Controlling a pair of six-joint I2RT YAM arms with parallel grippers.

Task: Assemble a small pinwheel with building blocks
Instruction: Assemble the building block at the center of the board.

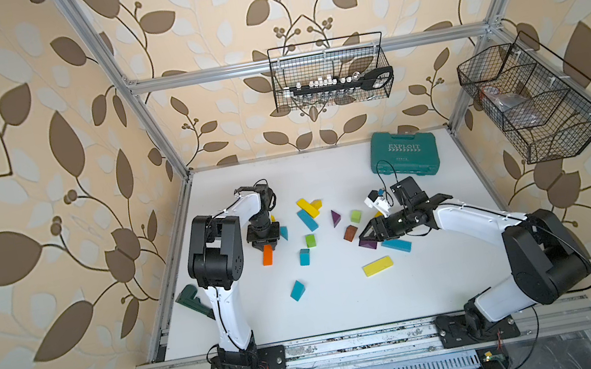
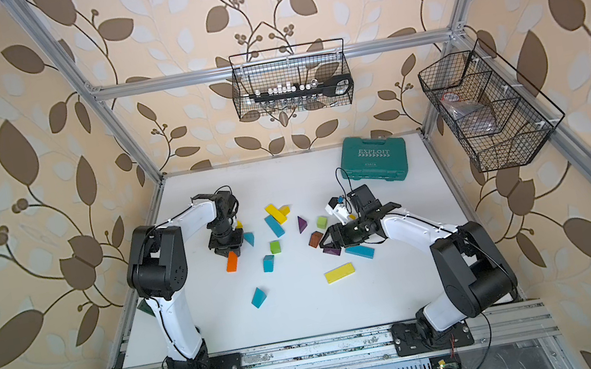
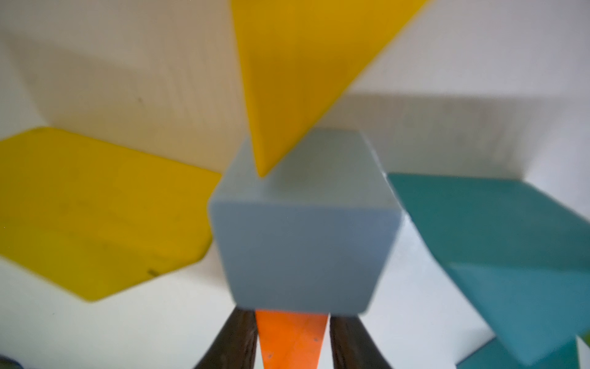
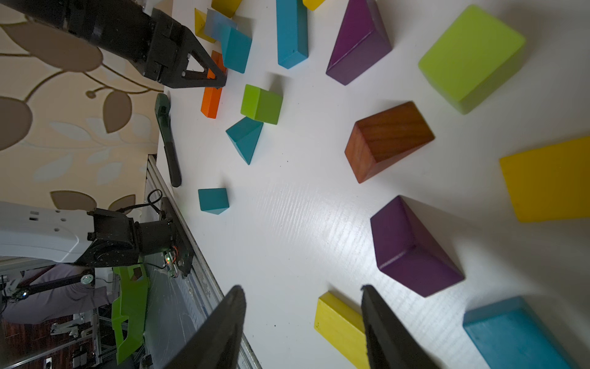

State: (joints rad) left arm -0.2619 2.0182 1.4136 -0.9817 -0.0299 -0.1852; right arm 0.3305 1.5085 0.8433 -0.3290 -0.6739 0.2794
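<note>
The left fingers (image 3: 234, 342) straddle the matte orange bar (image 3: 292, 338); clamped or released, I cannot tell. The right fingers (image 4: 220, 329) stand apart, empty, over the white surface (image 4: 287, 239).

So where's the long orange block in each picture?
Top view: the long orange matte block lies left of centre, sticking out from under the left hand.
Top view: the block under that hand too.
Left wrist: the block between the hand's dark fingers, beside the pale-blue cube.
Right wrist: the block beside the lime-green cube, at the hand's tip.
Shared landmark: the left hand.
</note>
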